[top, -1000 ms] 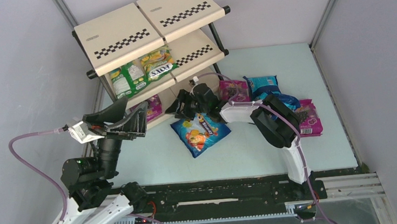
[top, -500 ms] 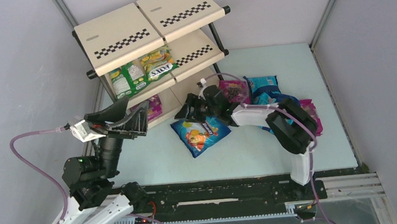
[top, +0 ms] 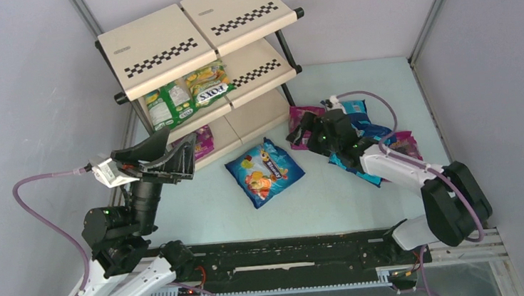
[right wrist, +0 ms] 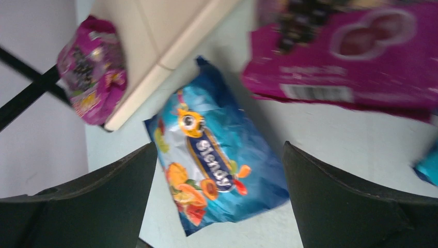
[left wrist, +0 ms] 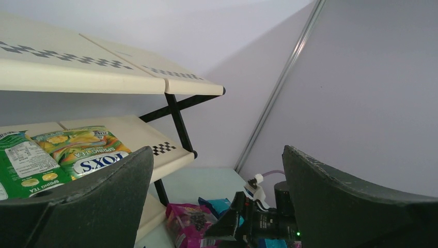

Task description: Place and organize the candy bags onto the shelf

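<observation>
The shelf [top: 165,53] stands at the far left. Green-yellow candy bags [top: 187,97] lie on its middle tier, also in the left wrist view [left wrist: 67,155]. A magenta bag [top: 203,140] lies on the bottom tier. The blue bag with orange fruit art [top: 265,171] lies on the floor, seen between my right jaws [right wrist: 222,165]. My right gripper [top: 299,132] is open and empty over a magenta bag [top: 306,117] [right wrist: 351,51]. Teal bags [top: 351,108] and another magenta bag [top: 408,151] lie by the right arm. My left gripper [top: 181,151] is open, empty, raised before the shelf.
Grey walls close in the left, back and right sides. The shelf's black frame leg [top: 287,56] stands near the bag pile. The black rail [top: 290,256] runs along the near edge. The pale floor [top: 335,199] shows in front of the blue bag.
My right arm has swung right, from beside the shelf's bottom tier and the blue bag to over the magenta bag in the pile. My left arm has not moved.
</observation>
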